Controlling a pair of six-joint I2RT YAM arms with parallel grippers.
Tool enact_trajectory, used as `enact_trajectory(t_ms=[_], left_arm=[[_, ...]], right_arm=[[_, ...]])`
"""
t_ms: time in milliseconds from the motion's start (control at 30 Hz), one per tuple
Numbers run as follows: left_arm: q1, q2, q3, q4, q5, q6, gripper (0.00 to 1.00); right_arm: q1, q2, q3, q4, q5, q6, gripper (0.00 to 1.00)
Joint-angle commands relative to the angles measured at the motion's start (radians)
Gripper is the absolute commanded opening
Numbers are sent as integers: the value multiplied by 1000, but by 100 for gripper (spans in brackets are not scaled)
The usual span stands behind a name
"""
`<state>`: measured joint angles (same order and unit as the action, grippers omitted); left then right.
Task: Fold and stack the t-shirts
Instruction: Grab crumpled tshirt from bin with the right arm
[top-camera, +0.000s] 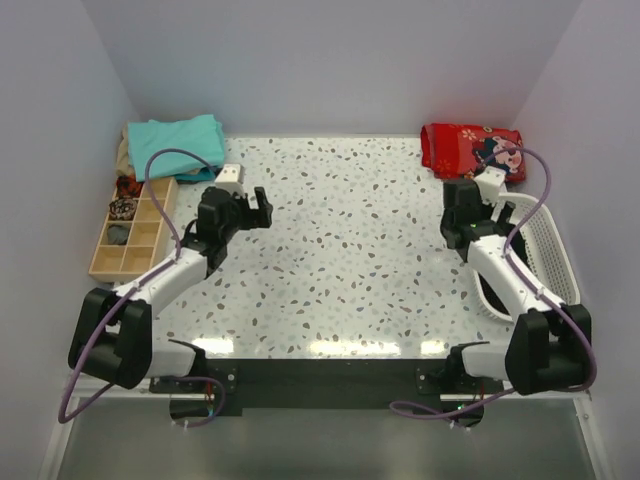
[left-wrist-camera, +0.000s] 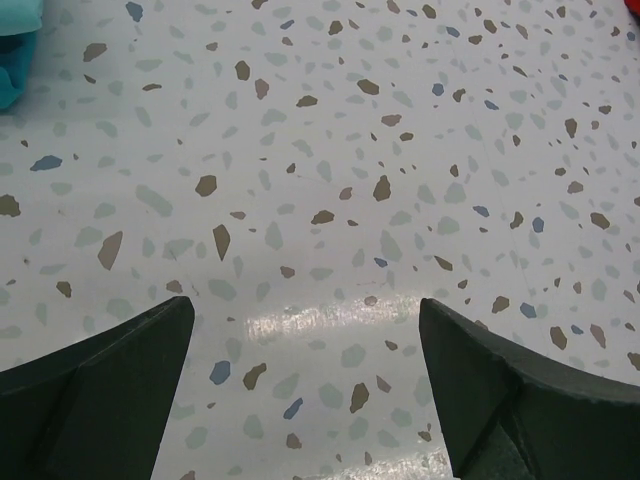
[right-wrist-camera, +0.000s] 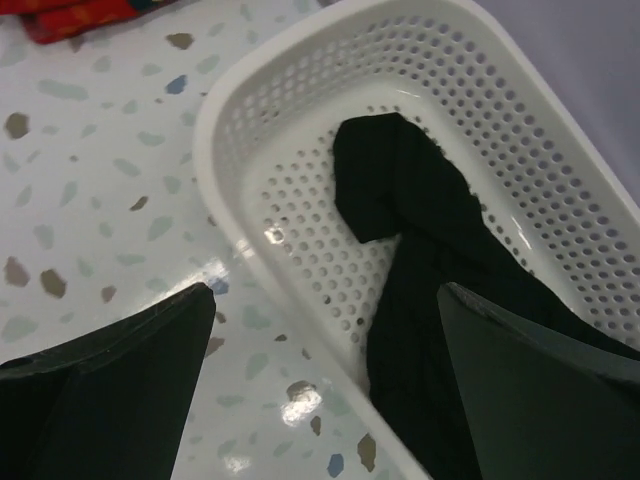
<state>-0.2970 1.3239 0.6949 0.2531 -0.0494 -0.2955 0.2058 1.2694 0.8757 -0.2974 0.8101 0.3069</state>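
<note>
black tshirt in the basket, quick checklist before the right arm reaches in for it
1. Right jaws open and holding nothing: ok.
2. Black t-shirt in sight of the right wrist camera, lying in the white basket: ok.
3. Shirt lies loose, not caught on the basket: cannot tell, part of it runs out of frame.
4. Left jaws open and holding nothing, over bare table: ok.
5. Middle of the table bare for spreading the shirt: ok.
6. Teal t-shirts folded at the far left corner, out of the way: ok.
</note>
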Motion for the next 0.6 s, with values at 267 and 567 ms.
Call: enact_trajectory(t_ms=[267, 567], left_arm=[[-4, 27, 29, 44, 121, 1, 100], [-4, 78, 48, 43, 154, 10, 100]], right_arm=[[-359, 275, 65, -51, -48, 172, 99], [-410, 452, 123, -121, -66, 225, 99]])
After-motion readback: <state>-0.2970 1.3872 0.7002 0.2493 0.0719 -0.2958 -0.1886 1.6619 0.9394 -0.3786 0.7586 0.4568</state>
